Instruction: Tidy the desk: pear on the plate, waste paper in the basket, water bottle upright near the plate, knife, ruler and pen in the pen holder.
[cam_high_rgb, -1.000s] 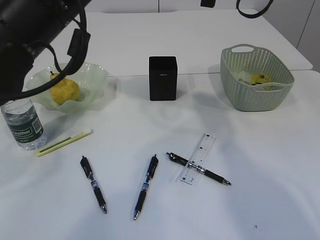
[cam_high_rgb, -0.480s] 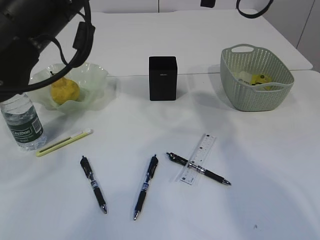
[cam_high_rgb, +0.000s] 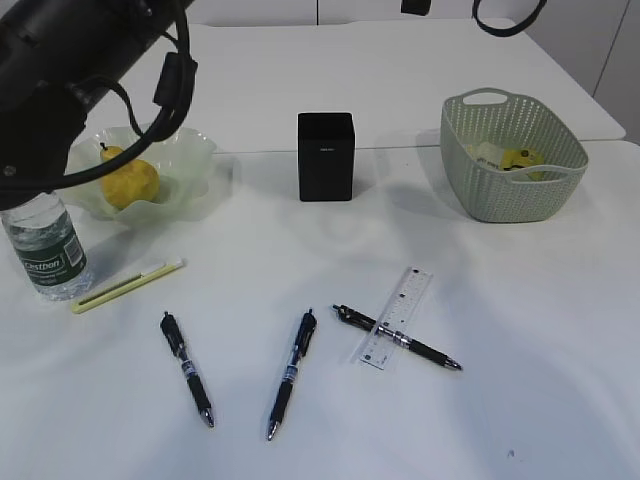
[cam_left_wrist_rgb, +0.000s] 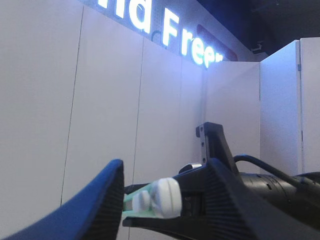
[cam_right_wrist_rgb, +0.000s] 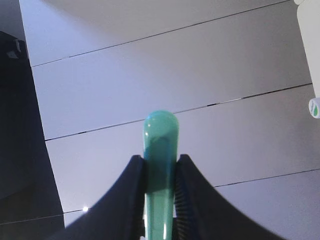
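Now, left arm (cam_high_rgb: 70, 60): seen raised over the counter's (cam_high_rgb: 330, 250) far left corner, its black bulk covering part of the view.
Left claw (cam_left_wrist_rgb: 166, 165): jaws are spread; a white and pale green rounded piece is seen between them, and whether it is touched cannot be told.
Water bottle (cam_high_rgb: 45, 250): stood upright at the left edge, near the plate.
Plate (cam_high_rgb: 195, 150): set at the back left, with the pear (cam_high_rgb: 130, 182) laid in it.
Knife (cam_high_rgb: 127, 285): laid flat just right of the bottle, in front of the plate.
Pens: two are laid apart at the front – one left (cam_high_rgb: 187, 370), one middle (cam_high_rgb: 291, 374).
Pen holder (cam_high_rgb: 325, 157): stood upright at the centre back.
Ruler (cam_high_rgb: 397, 317): laid flat with a third pen (cam_high_rgb: 397, 338) crossed over it.
Basket (cam_high_rgb: 500, 205): placed at the back right, the waste paper (cam_high_rgb: 520, 160) seen inside.
Right claw (cam_right_wrist_rgb: 160, 157): pressed on a teal-green rod (cam_right_wrist_rgb: 160, 150) – what it is cannot be told.
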